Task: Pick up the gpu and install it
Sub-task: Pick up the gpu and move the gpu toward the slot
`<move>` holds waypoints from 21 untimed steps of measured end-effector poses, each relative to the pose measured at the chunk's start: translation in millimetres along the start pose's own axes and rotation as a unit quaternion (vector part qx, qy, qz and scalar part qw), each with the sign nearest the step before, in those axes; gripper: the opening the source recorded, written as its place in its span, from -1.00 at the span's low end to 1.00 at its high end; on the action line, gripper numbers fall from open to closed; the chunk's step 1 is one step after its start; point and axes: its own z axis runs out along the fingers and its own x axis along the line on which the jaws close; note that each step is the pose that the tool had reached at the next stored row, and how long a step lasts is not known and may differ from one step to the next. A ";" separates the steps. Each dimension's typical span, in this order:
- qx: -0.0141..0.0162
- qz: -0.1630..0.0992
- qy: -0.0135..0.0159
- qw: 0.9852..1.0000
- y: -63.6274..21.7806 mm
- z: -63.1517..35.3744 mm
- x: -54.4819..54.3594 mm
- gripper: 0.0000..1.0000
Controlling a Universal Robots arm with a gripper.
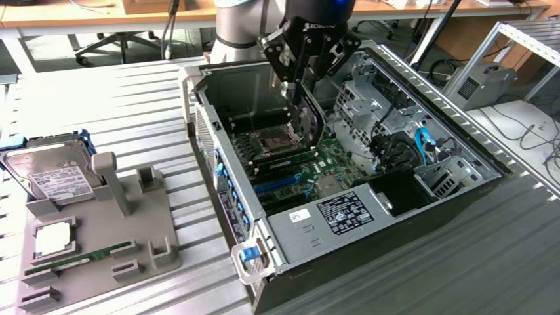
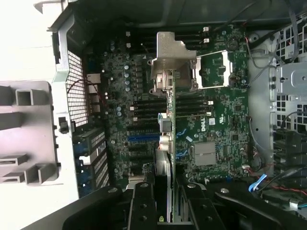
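My gripper [image 1: 302, 82] hangs over the open computer case [image 1: 411, 85] and is shut on the gpu [image 1: 309, 125]. The gpu is a thin dark card held on edge, hanging down from the fingers into the case. Its lower end is close above the green motherboard [image 1: 293, 172]; I cannot tell whether they touch. In the wrist view the gpu [image 2: 168, 120] runs edge-on away from the gripper [image 2: 165, 201], with its silver metal bracket [image 2: 169, 62] at the far end. Below it lie the motherboard [image 2: 220, 124] and its black and blue expansion slots [image 2: 144, 138].
On the exterior view's left, a grey parts holder [image 1: 131, 216] carries a silver hard drive [image 1: 54, 172], a processor chip [image 1: 54, 237] and a green RAM stick [image 1: 83, 257]. Drive cages and cables [image 1: 420, 147] fill the case's right side. The table is slatted metal.
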 end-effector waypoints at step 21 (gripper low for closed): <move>0.012 0.000 -0.001 1.000 0.8 7.0 -8.7 -0.47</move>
